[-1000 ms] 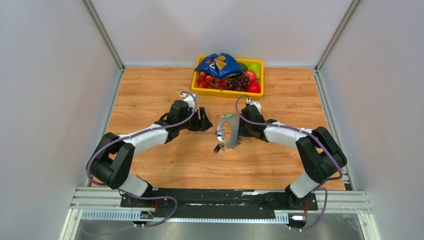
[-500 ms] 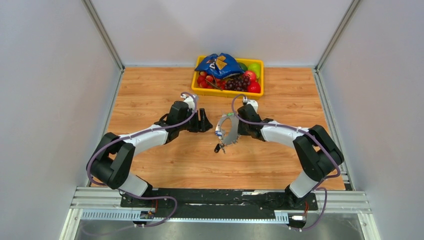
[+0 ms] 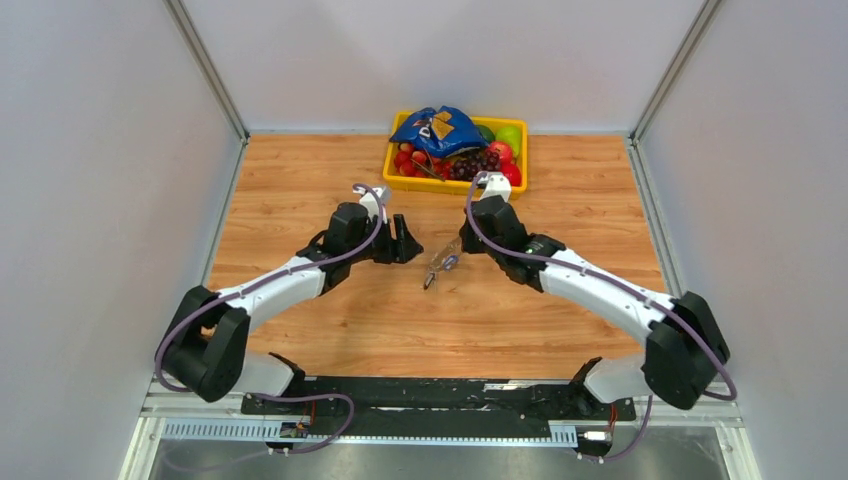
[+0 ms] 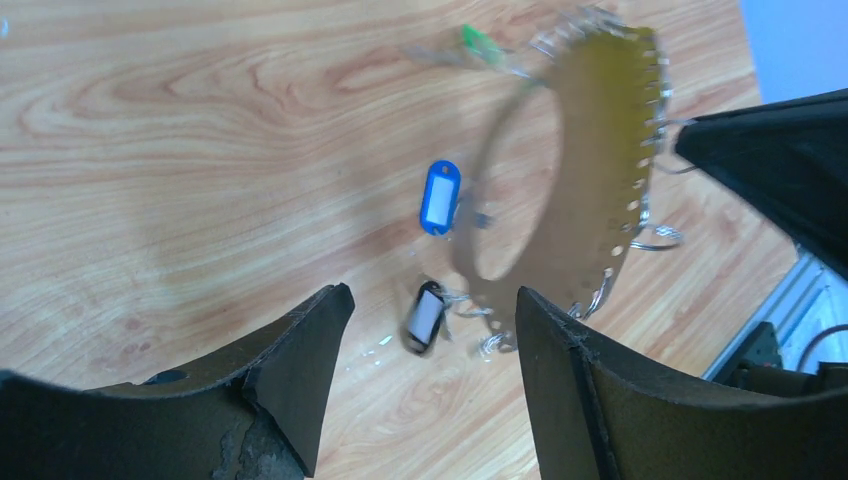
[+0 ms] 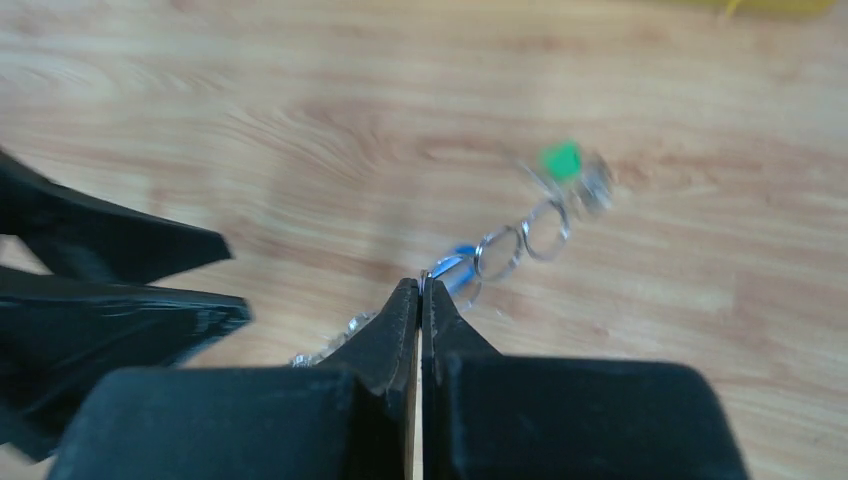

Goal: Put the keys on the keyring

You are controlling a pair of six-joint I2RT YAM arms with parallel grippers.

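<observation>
— Where is the keyring, that large thin grey metal hoop fringed with small silver rings?

— It stands on edge between my two grippers, over the light brown wooden table. I cannot tell whether its lowest keys touch the wood.

— What are your grippers doing?

— My right gripper has its black fingers pressed together, pinching the hoop's right rim. My left gripper is spread wide and grips nothing. The hoop is just right of its fingertips.

— And the keys?

— A blue-headed key hangs at the hoop's left side. A dark-headed key dangles at its near end, just ahead of my left gripper. A green-headed key sits at its far end.
</observation>
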